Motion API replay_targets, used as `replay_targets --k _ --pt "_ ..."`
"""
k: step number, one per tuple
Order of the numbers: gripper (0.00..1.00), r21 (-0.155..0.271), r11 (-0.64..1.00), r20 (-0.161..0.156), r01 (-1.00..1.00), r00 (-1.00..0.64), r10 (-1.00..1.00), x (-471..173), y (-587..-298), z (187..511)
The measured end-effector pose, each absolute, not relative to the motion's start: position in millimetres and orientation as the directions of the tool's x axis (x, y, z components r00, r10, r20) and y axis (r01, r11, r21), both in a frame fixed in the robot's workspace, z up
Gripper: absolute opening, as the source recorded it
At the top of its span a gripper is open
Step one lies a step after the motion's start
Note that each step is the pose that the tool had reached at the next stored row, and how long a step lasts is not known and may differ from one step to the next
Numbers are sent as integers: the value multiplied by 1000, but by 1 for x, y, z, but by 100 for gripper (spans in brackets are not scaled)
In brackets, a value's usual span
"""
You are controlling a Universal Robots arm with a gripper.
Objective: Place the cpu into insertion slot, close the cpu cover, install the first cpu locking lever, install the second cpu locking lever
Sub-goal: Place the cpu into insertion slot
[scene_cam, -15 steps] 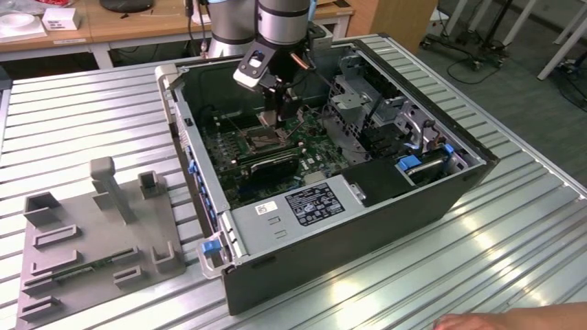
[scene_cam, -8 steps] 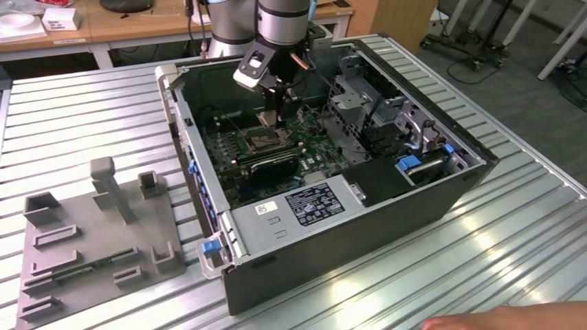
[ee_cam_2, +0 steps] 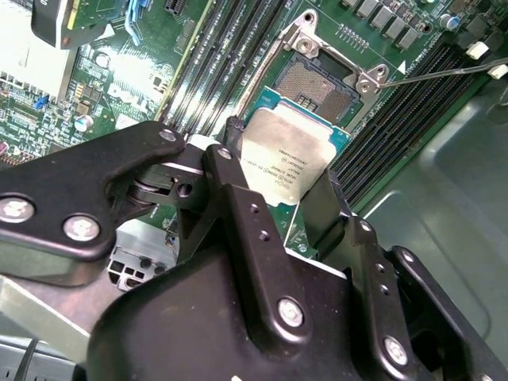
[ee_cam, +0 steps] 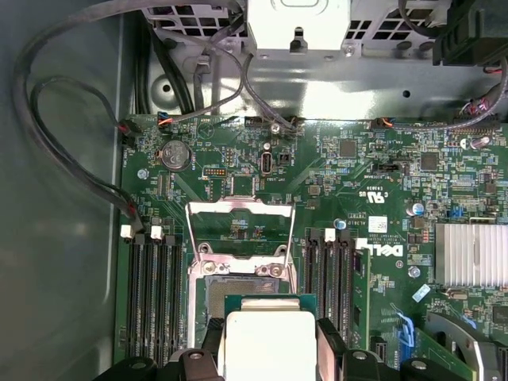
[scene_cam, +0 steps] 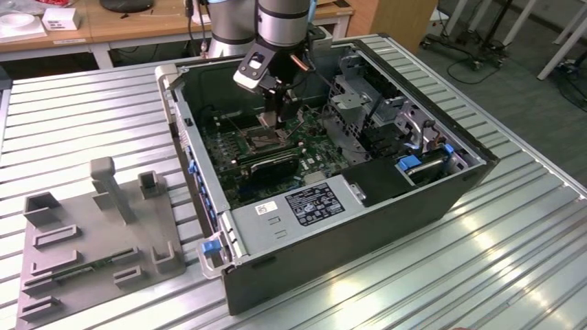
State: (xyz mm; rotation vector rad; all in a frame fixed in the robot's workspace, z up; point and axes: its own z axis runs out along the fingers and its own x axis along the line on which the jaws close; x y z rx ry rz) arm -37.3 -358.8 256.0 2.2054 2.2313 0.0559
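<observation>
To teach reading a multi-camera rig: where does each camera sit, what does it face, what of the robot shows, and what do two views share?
Exterior view: off the arm, above the table, looking down into the open computer case; arm and gripper show.
First wrist view: at the wrist, facing the green board squarely; fingers show.
Second wrist view: at the wrist, slanted across the board; gripper body shows.
Shared: both wrist views show the chip gripped, near the open socket.
</observation>
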Motion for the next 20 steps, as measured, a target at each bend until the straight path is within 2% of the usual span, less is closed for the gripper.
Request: replay_targets --k 12,20 --pt "54 28 11 22 1000 -12 1000 -37 -358 248" --pt "54 28 11 23 1000 -11 1000 -37 -348 240"
